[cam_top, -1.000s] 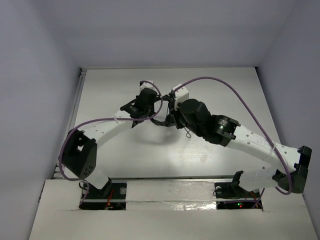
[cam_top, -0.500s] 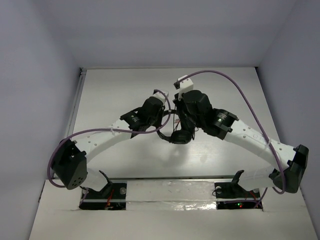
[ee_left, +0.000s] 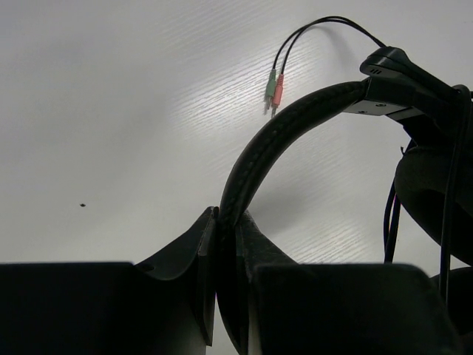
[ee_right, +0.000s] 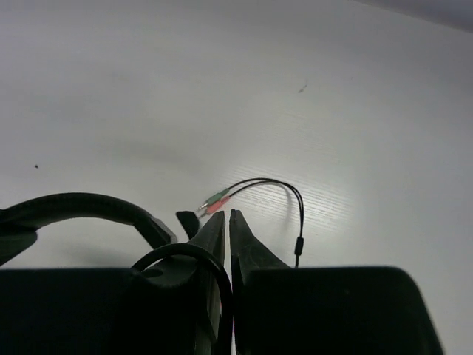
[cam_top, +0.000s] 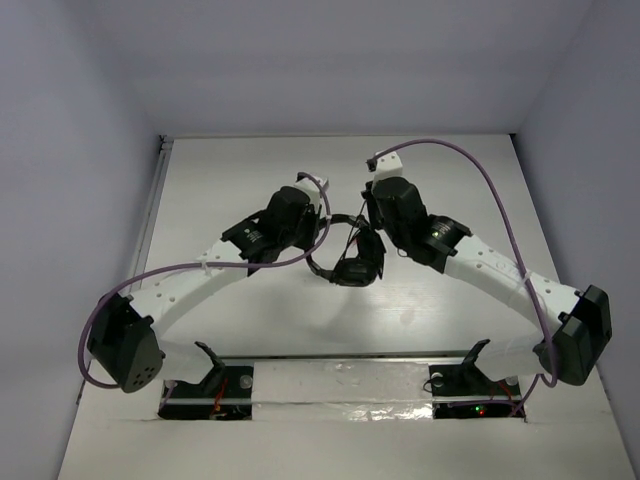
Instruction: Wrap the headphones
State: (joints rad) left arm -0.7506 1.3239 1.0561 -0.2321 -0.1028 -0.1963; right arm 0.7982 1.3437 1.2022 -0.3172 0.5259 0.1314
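Seen from above, the headphones (cam_top: 350,262) sat at the middle of the table (cam_top: 230,170) between both arms. Only the wrist views showed the left gripper (ee_left: 228,218) clenched on the headband (ee_left: 281,133) and the cord's (ee_right: 292,196) green and pink plugs (ee_right: 214,201) on the surface. The right gripper (ee_right: 228,216) held its jaws nearly together beside a cord loop, with any grip impossible to tell.

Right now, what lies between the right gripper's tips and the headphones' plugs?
Only bare table, per the right wrist view; the headphones' plugs show just past the right gripper.
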